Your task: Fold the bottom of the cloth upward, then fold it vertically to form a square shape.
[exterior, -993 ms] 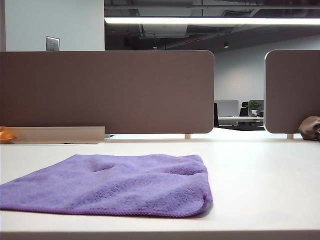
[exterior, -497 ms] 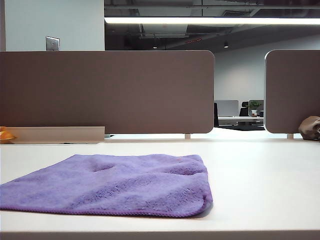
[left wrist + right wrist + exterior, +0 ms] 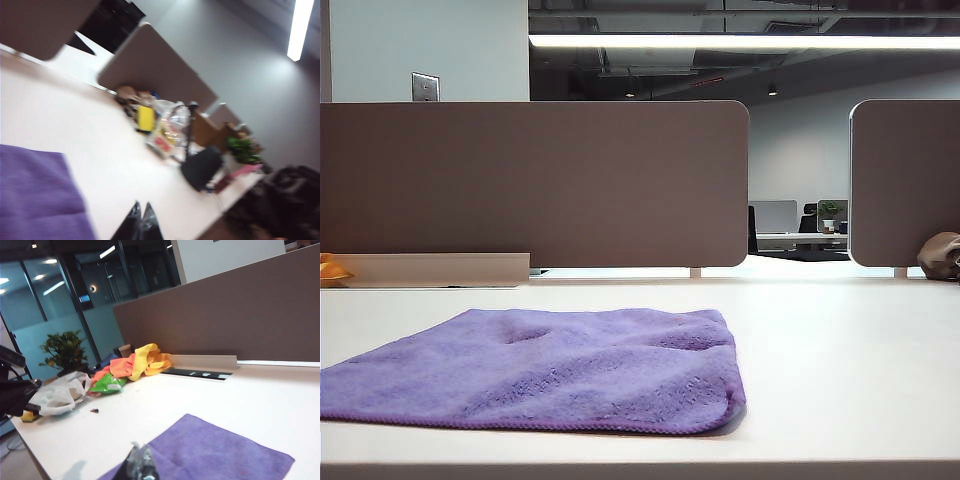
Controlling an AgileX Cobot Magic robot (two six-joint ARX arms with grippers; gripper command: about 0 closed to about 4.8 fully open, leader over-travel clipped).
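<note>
Both claws are pinched shut, holding nothing: left claw (image 3: 140,220) is held high above the table, pointing level, right claw (image 3: 140,462) likewise. I'd guess they're lining up for the bottom hem. Cloth lies flat, unfolded, near the table's front edge. No readable writing.
</note>
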